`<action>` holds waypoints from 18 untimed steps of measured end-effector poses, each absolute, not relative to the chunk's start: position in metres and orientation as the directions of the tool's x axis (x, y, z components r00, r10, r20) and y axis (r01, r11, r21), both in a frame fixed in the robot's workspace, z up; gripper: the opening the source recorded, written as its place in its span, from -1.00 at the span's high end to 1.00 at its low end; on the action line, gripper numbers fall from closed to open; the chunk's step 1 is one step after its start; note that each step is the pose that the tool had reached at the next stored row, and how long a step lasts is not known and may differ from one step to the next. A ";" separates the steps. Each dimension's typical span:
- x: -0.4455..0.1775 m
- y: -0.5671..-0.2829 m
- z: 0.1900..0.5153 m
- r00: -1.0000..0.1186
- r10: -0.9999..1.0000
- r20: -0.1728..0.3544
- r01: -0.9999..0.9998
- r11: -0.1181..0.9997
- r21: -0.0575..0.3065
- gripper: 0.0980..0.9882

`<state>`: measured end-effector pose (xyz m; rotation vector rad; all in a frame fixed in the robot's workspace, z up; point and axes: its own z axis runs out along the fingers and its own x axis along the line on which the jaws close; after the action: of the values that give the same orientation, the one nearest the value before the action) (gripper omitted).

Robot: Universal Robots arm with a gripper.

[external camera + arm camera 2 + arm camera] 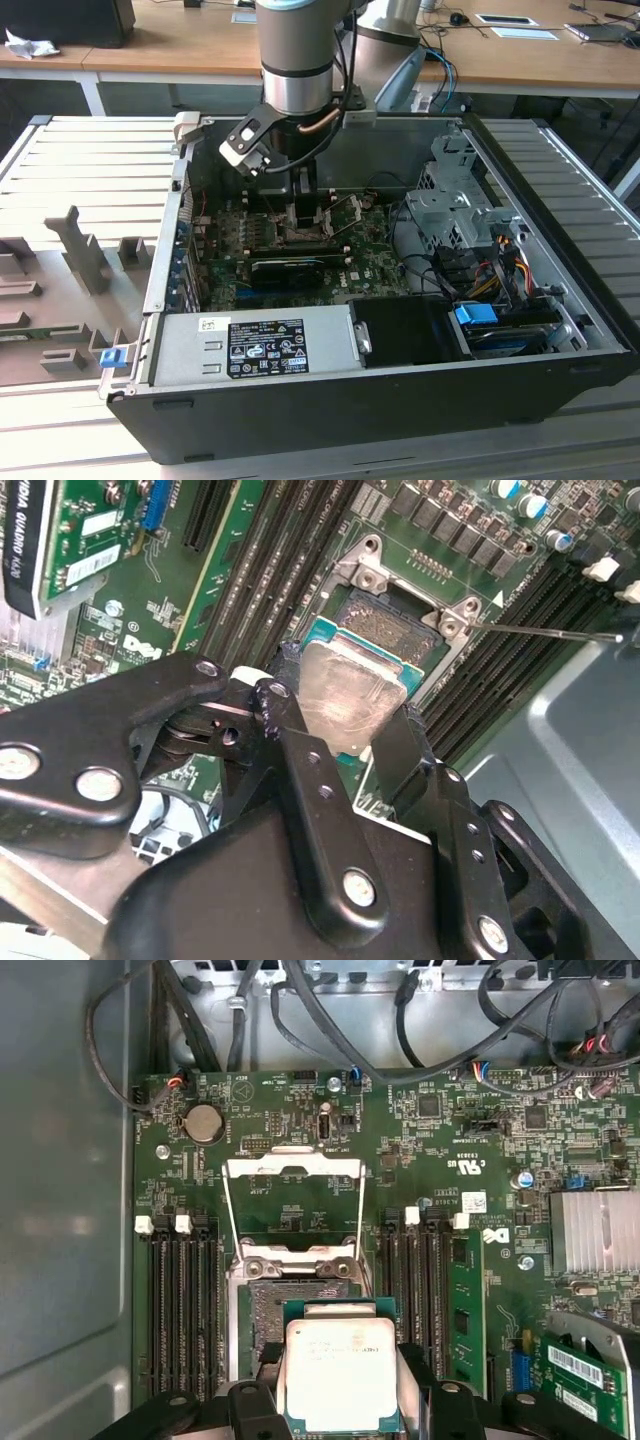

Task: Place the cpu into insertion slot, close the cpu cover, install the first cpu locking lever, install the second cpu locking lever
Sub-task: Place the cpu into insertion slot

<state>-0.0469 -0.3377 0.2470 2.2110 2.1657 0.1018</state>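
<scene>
My gripper point(340, 1392) is shut on the cpu point(340, 1372), a small square chip with a pale metal face and a green edge. One black finger point(312, 770) presses each of two opposite sides. The chip hangs just over the near part of the insertion slot point(290, 1305), whose dark centre point(392, 612) is still partly uncovered; I cannot tell whether they touch. The cpu cover point(292, 1167), a silver frame with a square window, is swung open beyond the socket. A thin lever wire point(550, 633) sticks out sideways. In the exterior view the gripper point(305, 205) reaches down into the open computer case.
Black memory slots point(180, 1300) flank the socket on both sides. A ribbed silver heatsink point(595, 1230) and a long card point(290, 270) sit nearby on the green motherboard point(440, 1160). Cables point(330, 1030), a drive cage point(455, 200), the power supply point(255, 345) and the case wall point(60, 1210) hem the space in.
</scene>
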 end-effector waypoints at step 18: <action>-0.047 -0.325 0.216 0.017 1.000 0.016 0.997 -0.018 0.078 0.03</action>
<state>-0.0467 -0.3252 0.2162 2.2082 2.1691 0.1020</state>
